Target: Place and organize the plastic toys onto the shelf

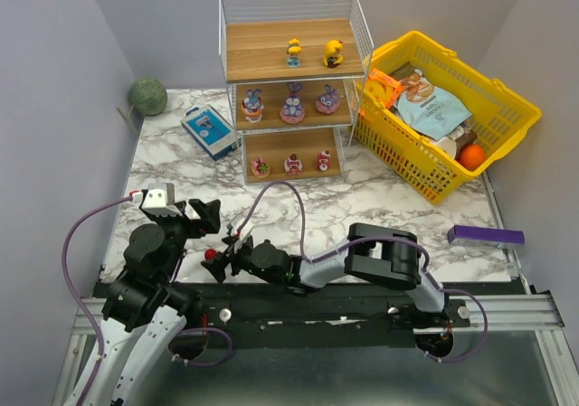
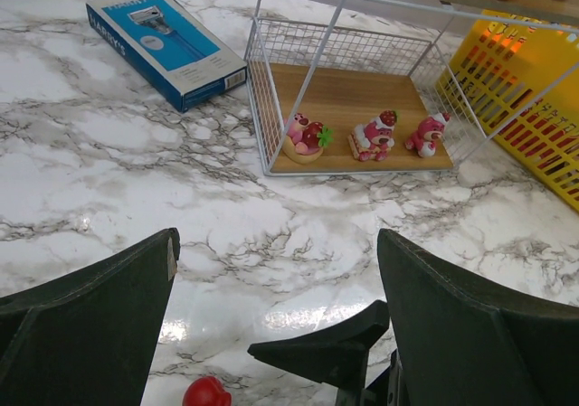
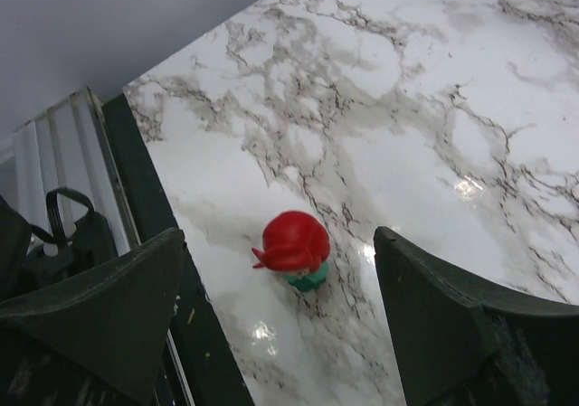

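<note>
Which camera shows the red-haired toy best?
The right wrist view: the red-haired toy shows whole and close, red hair over a green body. The top view shows it as a small red dot; the left wrist view cuts it off at the bottom edge.

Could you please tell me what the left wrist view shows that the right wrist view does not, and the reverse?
Only the left wrist view shows the shelf, three pink-red cake-like toys on its bottom board, the blue-white box and the yellow basket. Only the right wrist view shows the red-haired toy whole, framed by the open right gripper, and the dark rail at the table's edge. Both show the marble table and that toy, though the left wrist view catches just its red top.
</note>
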You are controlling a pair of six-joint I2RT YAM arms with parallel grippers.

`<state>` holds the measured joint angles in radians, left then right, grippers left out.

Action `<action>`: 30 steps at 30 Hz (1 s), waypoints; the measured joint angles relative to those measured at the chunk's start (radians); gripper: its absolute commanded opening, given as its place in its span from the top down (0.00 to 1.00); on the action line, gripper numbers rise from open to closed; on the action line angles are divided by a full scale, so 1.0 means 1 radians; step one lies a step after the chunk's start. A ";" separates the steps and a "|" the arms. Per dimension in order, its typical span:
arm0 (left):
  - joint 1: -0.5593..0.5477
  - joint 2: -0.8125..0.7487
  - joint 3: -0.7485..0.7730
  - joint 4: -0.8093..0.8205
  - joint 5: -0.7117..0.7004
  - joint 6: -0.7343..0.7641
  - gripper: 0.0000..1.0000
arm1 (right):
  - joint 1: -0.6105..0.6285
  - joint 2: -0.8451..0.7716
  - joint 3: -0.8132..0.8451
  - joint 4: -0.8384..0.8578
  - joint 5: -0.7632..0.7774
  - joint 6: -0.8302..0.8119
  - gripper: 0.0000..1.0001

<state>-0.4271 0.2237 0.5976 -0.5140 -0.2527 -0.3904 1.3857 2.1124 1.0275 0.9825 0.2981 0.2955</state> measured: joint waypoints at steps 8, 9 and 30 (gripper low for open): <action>0.000 0.000 0.000 -0.001 -0.017 0.000 0.01 | 0.000 0.055 0.098 -0.041 0.008 0.000 0.11; 0.000 -0.001 0.000 -0.002 -0.027 0.000 0.01 | 0.000 0.061 0.101 -0.045 0.008 0.001 0.11; 0.000 -0.017 0.000 -0.012 -0.103 -0.005 0.01 | 0.000 0.143 0.166 -0.113 0.008 0.023 0.60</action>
<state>-0.4271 0.2066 0.5976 -0.5262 -0.3561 -0.3950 1.3857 2.2555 1.1934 0.8692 0.3061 0.3180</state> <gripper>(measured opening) 0.988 0.496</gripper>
